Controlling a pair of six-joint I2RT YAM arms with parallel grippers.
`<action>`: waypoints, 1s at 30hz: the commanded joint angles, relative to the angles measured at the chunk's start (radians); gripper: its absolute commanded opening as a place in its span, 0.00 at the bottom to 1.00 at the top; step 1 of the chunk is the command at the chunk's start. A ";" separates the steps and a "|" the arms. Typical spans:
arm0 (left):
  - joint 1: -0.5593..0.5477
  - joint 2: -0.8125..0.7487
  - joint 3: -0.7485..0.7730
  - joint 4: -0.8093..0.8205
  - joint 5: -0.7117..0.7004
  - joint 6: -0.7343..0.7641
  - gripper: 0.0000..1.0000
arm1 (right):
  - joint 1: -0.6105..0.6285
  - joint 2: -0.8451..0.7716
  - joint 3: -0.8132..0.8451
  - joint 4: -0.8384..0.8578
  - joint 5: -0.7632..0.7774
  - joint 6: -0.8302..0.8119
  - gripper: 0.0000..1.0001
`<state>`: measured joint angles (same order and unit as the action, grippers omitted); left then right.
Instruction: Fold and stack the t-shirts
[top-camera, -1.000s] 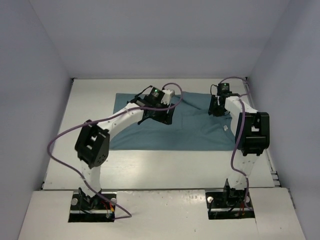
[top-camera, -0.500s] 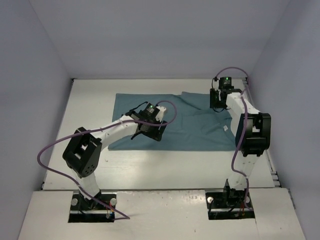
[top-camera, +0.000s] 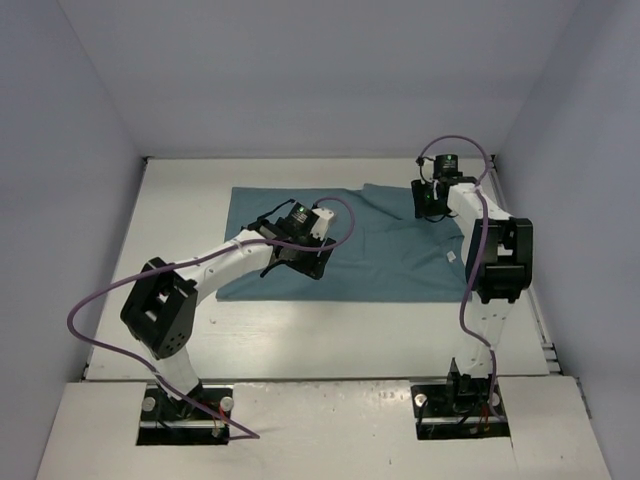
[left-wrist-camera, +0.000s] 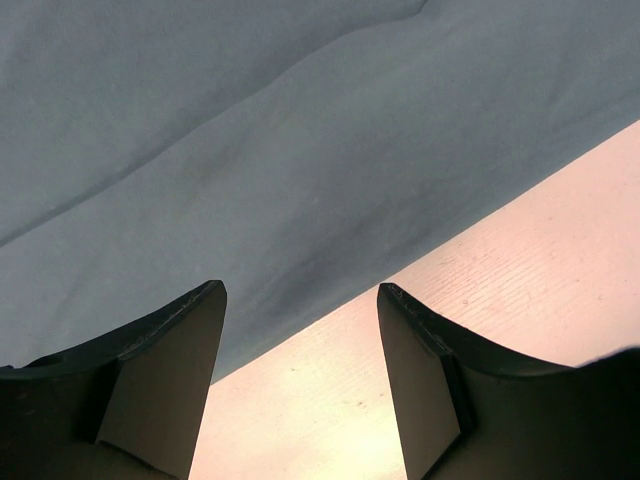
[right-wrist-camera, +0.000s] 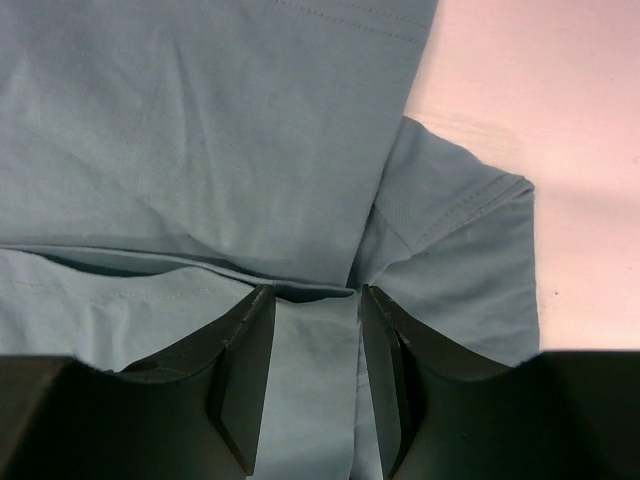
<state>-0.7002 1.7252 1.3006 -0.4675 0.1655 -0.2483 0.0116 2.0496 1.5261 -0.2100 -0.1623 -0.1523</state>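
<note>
The teal-blue t-shirt (top-camera: 390, 262) lies spread flat across the far half of the white table (top-camera: 170, 210). My left gripper (top-camera: 305, 262) hangs over its near-middle part. In the left wrist view this gripper (left-wrist-camera: 300, 300) is open and holds nothing, and under it the shirt's (left-wrist-camera: 250, 130) edge meets bare table (left-wrist-camera: 520, 270). My right gripper (top-camera: 430, 205) is at the shirt's far right corner. Seen from the right wrist, the gripper (right-wrist-camera: 312, 290) is open low over the cloth (right-wrist-camera: 200, 120). A loose strip lies between its fingers, beside a sleeve (right-wrist-camera: 470, 250).
A small white label (top-camera: 452, 256) shows on the shirt near the right arm. Grey walls close the table in on the left, far and right sides. Purple cables loop off both arms. Bare table (top-camera: 330, 335) lies between the shirt and the arm bases.
My left arm has drawn back from the shirt's far-middle towards its near edge. My right gripper has shifted farther away and its jaws have widened. A flap now juts at the shirt's far edge.
</note>
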 joint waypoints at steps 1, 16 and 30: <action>0.002 -0.069 0.043 0.004 -0.007 0.021 0.60 | -0.007 -0.011 0.049 0.008 -0.016 -0.034 0.38; 0.002 -0.092 0.018 0.003 -0.009 0.010 0.60 | -0.035 0.033 0.059 0.006 -0.058 -0.057 0.28; 0.001 -0.110 0.008 0.003 -0.004 -0.002 0.60 | -0.035 0.021 0.036 0.003 -0.141 -0.062 0.33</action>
<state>-0.7002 1.6844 1.2995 -0.4747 0.1631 -0.2440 -0.0219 2.0937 1.5417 -0.2100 -0.2772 -0.2085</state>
